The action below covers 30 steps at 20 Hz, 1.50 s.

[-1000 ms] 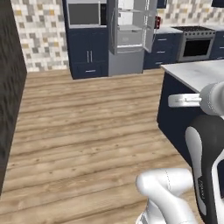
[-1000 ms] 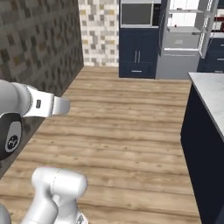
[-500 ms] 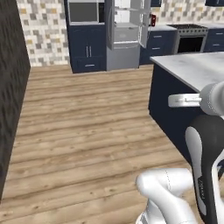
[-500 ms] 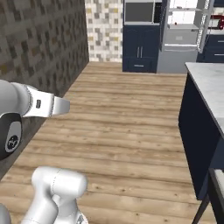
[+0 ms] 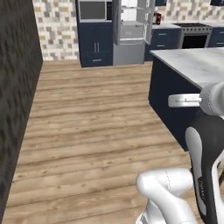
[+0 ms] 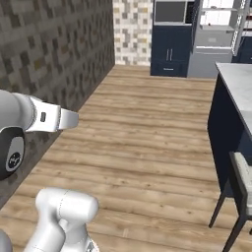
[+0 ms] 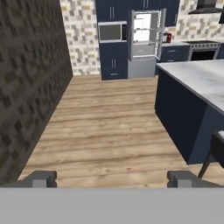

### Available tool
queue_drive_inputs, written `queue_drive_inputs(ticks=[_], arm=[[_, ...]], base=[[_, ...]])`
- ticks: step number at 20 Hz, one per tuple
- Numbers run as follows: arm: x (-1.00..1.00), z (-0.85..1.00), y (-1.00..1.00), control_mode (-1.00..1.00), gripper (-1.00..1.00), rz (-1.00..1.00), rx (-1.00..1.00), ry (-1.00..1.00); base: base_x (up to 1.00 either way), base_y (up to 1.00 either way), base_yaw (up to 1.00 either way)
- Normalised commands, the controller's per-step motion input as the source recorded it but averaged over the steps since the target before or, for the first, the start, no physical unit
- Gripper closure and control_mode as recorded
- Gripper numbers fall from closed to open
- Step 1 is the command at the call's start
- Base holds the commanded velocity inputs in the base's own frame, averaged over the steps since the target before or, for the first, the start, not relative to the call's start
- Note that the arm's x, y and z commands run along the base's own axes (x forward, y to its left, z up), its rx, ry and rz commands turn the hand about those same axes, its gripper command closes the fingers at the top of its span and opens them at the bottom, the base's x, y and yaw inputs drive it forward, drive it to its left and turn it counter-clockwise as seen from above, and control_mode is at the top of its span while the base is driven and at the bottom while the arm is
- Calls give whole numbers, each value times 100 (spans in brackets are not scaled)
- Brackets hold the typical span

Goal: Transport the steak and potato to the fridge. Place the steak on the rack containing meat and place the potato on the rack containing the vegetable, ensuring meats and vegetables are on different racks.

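1. Spreading wide with nothing between its tips, the gripper (image 7: 112,178) faces down the wooden floor (image 7: 109,127).
2. Far ahead, slightly right, stands the fridge (image 7: 145,41), door open.
3. Steak and potato: whereabouts cannot be told.

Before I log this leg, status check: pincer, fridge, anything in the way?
Pincer open, empty. Fridge ahead across the room, door open. Wood floor between; island counter to the right.
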Motion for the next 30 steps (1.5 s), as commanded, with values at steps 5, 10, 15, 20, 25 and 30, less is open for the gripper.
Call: queue_drive_inputs(ticks=[5, 10, 15, 20, 25, 30], arm=[[0, 0, 0, 100, -100, 0, 0, 0], [0, 0, 0, 100, -100, 0, 0, 0], [0, 0, 0, 100, -100, 0, 0, 0], [0, 0, 0, 100, -100, 0, 0, 0], [0, 0, 0, 100, -100, 0, 0, 0], [0, 0, 0, 100, -100, 0, 0, 0]], base=[[-100, 0, 13], [-100, 0, -10], [-100, 2, -14], [-100, 1, -5], [-100, 0, -1], [-100, -25, -1]])
